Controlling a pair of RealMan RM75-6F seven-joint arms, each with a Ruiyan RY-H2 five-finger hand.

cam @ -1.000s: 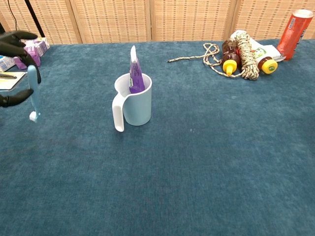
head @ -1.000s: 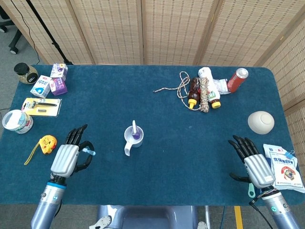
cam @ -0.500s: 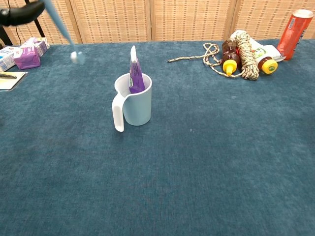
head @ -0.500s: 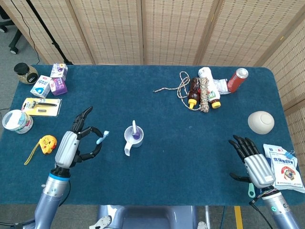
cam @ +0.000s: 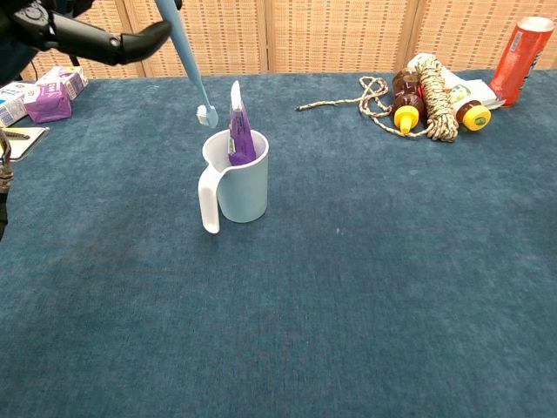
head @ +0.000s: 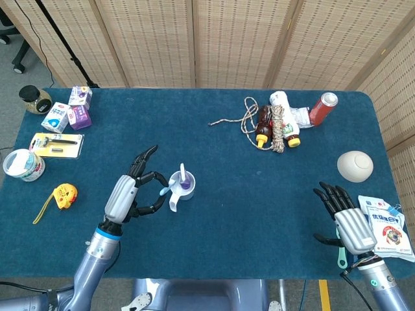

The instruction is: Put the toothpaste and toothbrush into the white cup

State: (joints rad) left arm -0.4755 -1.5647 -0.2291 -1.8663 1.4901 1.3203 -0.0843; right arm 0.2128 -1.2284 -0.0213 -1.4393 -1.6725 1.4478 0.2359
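A white cup [cam: 238,181] with a handle stands at the table's middle, also seen in the head view as the white cup [head: 177,189]. A purple toothpaste tube [cam: 238,129] stands upright inside it. My left hand [head: 133,189] holds a light blue toothbrush [cam: 184,59] head-down, its bristle end hanging just above the cup's left rim. In the chest view the left hand [cam: 74,30] shows at the top left. My right hand [head: 347,220] rests open near the table's front right edge, holding nothing.
A rope and bottles [head: 277,126] lie at the back right, with a red bottle [head: 323,107] beside them. A white bowl [head: 355,166] and a packet [head: 386,228] sit at the right. Boxes [head: 68,110], a tin [head: 23,164] and a yellow tape measure [head: 64,194] are at the left.
My left hand has carried the toothbrush rightward from the table's left side to just above the cup. The right hand has stayed put.
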